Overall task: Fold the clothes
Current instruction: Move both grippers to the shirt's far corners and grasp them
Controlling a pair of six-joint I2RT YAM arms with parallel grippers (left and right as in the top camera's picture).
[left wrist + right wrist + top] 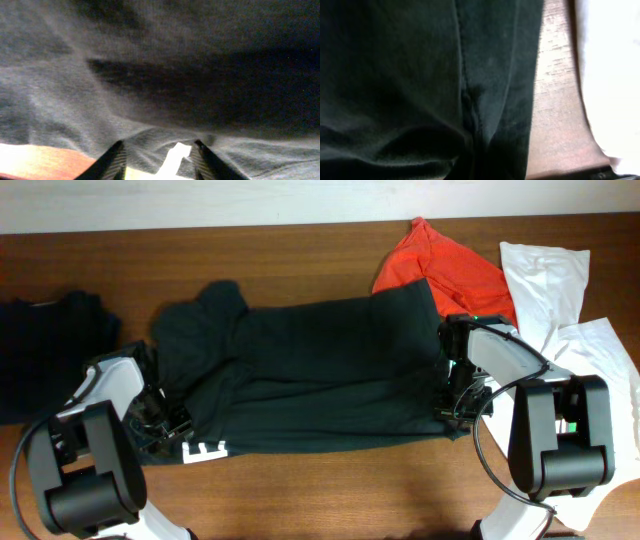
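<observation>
A large black T-shirt (320,370) lies spread across the middle of the table, with white block letters (205,450) at its lower left corner. My left gripper (165,430) rests at that corner. In the left wrist view its fingers (159,146) are apart, with the shirt's fabric (150,65) and a white letter (172,157) between them. My right gripper (455,405) is at the shirt's right edge. In the right wrist view the black fabric (420,75) gathers into a pleat at the jaws and hides the fingers.
An orange-red shirt (440,265) lies at the back right, partly under the black one. White shirts (545,280) lie at the right edge, also showing in the right wrist view (610,75). A dark shirt (40,340) lies at the far left. Bare wood (330,490) runs along the front.
</observation>
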